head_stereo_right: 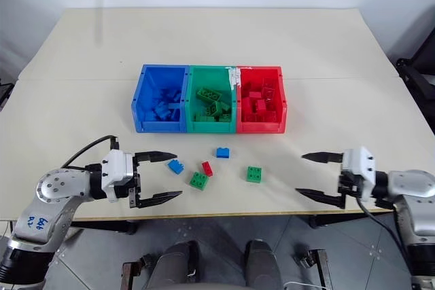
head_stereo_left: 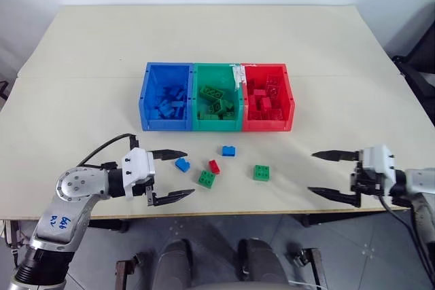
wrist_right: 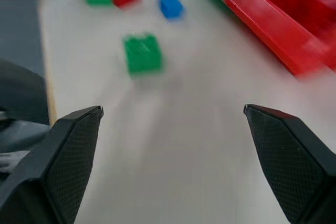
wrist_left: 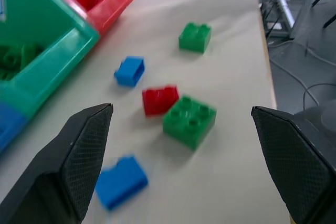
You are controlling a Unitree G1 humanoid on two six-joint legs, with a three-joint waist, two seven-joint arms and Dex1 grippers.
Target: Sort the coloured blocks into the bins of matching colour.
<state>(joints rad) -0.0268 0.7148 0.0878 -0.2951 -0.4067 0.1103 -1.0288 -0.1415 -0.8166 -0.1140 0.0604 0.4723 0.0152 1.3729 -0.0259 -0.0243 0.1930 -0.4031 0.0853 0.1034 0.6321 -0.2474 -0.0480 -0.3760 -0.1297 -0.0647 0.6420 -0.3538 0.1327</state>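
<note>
With both grippers spread wide, I judge the blue block (head_stereo_left: 182, 164) near the table's (head_stereo_left: 81, 45) front edge light, rigid, best pinched across its smooth sides.

Even, soft overhead light, bright, no glare; short faint shadows sat under the blocks on the table (head_stereo_left: 340, 52). Head views were sharp. Right wrist view was motion-blurred, worst on the red bin (wrist_right: 283, 30); left wrist view was slightly soft up close.

- The left gripper (head_stereo_left: 171, 176) points inward toward the right one, fingers spread wide, holding nothing.
- The right gripper (head_stereo_left: 322, 172) points back toward it, fingers equally wide apart, also empty.
- Both forearms reach in from the sides.
</note>
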